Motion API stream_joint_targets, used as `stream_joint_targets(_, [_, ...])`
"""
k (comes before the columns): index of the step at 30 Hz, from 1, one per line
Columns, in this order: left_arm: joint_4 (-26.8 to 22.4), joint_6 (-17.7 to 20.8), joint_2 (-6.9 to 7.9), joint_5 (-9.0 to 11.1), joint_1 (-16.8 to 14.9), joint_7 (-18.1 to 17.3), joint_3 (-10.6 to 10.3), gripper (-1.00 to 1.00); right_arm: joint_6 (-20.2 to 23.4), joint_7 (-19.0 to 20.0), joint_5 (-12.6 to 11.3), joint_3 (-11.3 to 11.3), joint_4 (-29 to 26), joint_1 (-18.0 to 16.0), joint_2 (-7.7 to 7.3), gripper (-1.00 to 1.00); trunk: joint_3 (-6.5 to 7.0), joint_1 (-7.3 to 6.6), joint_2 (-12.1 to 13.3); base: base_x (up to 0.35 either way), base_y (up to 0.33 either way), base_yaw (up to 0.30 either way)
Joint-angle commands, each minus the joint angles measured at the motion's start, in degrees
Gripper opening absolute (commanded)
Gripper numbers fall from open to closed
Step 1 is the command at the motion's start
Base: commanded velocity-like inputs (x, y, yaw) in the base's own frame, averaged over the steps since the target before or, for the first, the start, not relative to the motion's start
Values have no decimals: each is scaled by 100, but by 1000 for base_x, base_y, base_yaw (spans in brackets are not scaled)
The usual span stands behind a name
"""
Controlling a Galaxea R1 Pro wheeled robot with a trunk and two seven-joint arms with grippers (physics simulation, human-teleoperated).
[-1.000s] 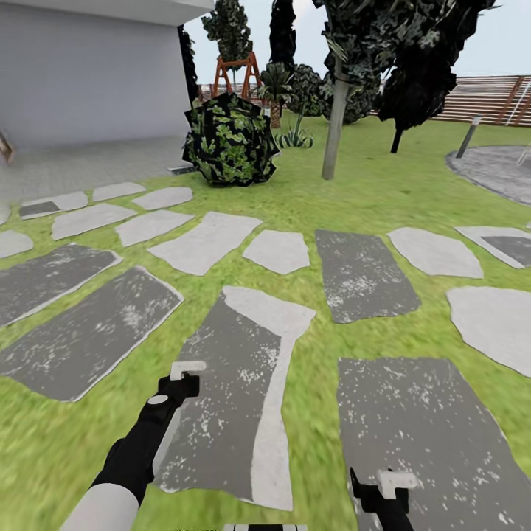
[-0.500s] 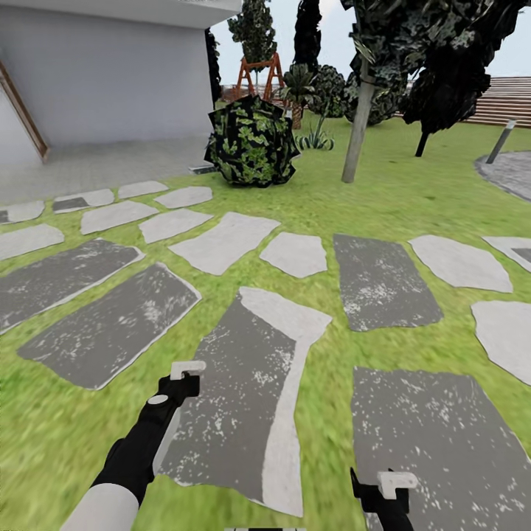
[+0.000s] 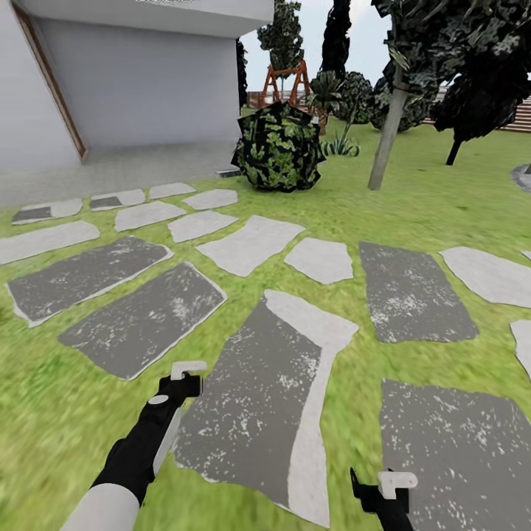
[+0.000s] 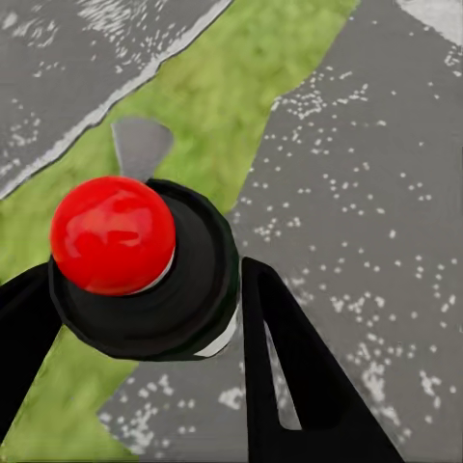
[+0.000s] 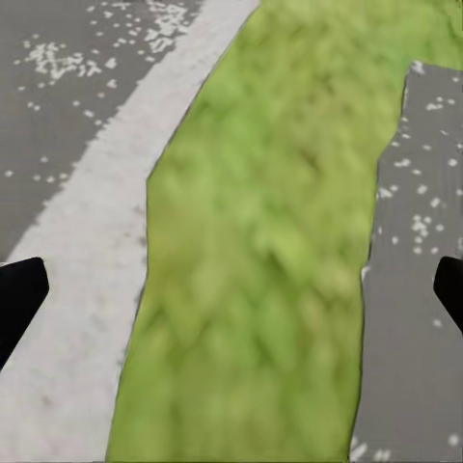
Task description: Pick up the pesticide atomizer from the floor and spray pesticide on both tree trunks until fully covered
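Grey stepping stones (image 3: 258,383) spread across the green lawn (image 3: 413,199) ahead of you, and the white house (image 3: 140,81) stands at the far left. Your left gripper (image 4: 154,318) has its dark fingers (image 4: 289,367) clamped on a black round body with a red ball cap, the pesticide atomizer (image 4: 135,260), held above a grey stone and a strip of grass. In the head view your left gripper (image 3: 184,376) hangs low over the edge of the big stone, with a small white part at its tip. Your right gripper (image 3: 391,487) sits at the bottom edge; in its wrist view the two black fingers (image 5: 19,299) stand wide apart with nothing between them, above grass flanked by stone. One tree trunk (image 3: 387,140), pale and slightly leaning, rises from the lawn far ahead to the right, well apart from you, just right of a leafy green-black bush (image 3: 280,147). Behind it you can see a dark-crowned tree (image 3: 479,96).
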Motion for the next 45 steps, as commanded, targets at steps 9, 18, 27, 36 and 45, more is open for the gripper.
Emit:
stream_joint_targets(9, [84, 0, -10, -2, -2, 0, -12, -100, 0, 0, 0, 0, 1, 0, -1, 100, 59, 0, 0, 0, 306, 208])
stream_joint_targets(18, [96, 0, -10, -2, -2, 0, -10, -100, 0, 0, 0, 0, 3, 0, -2, 100, 118, 0, 0, 0, 308, 208])
stream_joint_targets(27, [101, 0, -10, -2, -2, 0, -10, -100, 0, 0, 0, 0, 2, 0, -2, 100, 176, 0, 0, 0, 308, 210])
stream_joint_targets(36, [102, 0, -10, -2, -1, 0, -11, -100, 0, 0, 0, 0, 0, 0, -11, 100, 227, 0, 0, 0, 308, 222])
stream_joint_targets(45, [102, 0, -10, -2, -2, 0, -15, -100, 0, 0, 0, 0, 1, 0, -11, 100, 277, 0, 0, 0, 308, 223])
